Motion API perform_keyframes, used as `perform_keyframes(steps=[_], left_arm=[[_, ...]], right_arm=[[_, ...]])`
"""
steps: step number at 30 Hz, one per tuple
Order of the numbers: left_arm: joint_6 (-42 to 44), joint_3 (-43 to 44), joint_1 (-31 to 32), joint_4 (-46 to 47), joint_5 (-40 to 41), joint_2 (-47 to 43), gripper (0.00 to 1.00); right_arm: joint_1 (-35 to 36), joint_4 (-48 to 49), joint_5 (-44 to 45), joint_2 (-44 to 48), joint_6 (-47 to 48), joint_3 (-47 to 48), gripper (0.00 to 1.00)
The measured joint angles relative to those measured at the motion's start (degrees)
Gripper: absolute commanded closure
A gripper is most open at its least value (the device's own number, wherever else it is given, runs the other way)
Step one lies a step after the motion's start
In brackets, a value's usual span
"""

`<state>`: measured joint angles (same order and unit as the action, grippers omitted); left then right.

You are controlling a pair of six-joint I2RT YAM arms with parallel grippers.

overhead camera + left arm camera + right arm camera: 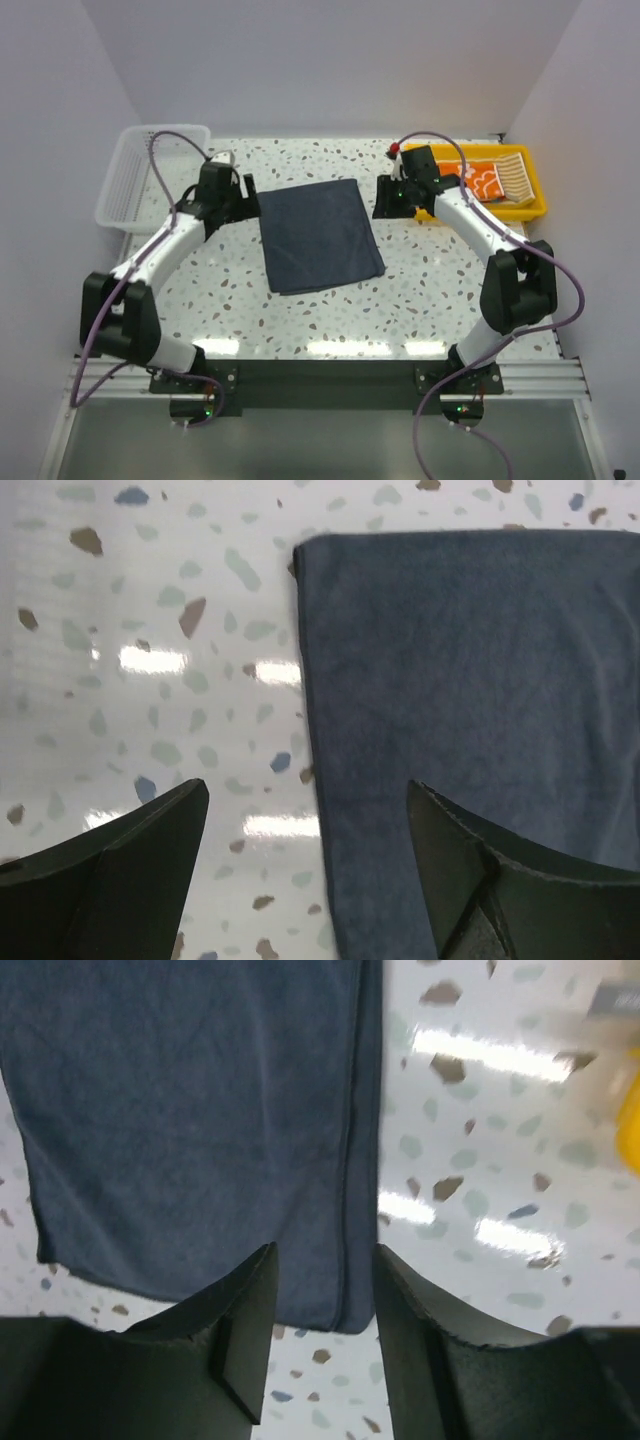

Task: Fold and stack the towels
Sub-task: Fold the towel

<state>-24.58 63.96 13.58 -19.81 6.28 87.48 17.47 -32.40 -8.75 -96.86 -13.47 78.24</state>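
Fingers [120,880] of your left gripper [308,880] are spread wide, those of your right gripper [322,1360] half apart, both empty. The dark blue-grey towel [320,235] lies flat between them, an edge under each gap, likely for pinching.

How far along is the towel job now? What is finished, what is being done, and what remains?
Done, it seems: an orange towel and a striped towel lie folded in the yellow tray. In hand: the blue towel lies flat, with the left gripper and right gripper both open near its far corners, holding nothing. Left: probably more folding of the blue towel, then stacking it with the others.
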Motion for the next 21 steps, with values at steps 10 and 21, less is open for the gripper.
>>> perform_keyframes(steps=[10,21], left_arm=[[-11.15,-25.42,7.76,-0.55,-6.62,-16.55,0.29],[-15.37,-29.99,10.03,2.14,-8.59,-16.02,0.35]], right_arm=[[0.61,4.52,-7.28,3.08,-8.72,-21.66,0.70],[1.07,9.46,-10.32,3.08,-11.72,-24.37,0.71]])
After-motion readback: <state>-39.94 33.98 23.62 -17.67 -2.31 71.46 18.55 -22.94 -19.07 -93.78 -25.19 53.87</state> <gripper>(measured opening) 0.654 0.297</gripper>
